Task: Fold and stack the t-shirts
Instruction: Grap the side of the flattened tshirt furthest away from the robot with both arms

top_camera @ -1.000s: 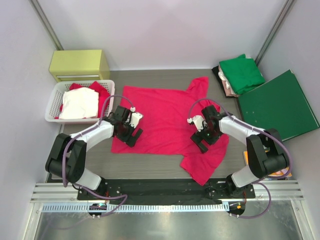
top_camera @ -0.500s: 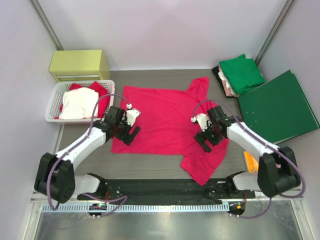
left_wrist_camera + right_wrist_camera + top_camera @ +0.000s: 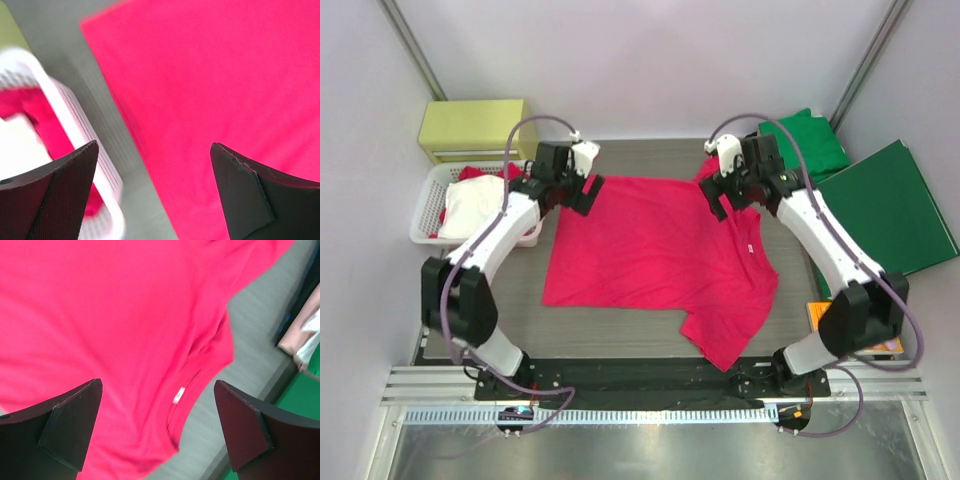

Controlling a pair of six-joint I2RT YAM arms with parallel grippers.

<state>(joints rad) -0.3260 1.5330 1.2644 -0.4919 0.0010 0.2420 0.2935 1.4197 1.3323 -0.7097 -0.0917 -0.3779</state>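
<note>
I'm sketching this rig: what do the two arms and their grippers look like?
The left arm and right arm have white shells, black joints and a grey-purple cable each. The left gripper and right gripper are black with a white wrist block; their fingers are dark, textured wedges.

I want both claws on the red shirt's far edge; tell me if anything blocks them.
Nothing visible does. Left claw and right claw hang open over the far edge of the red shirt, the cloth beneath bare. The white basket stands off to the side.
</note>
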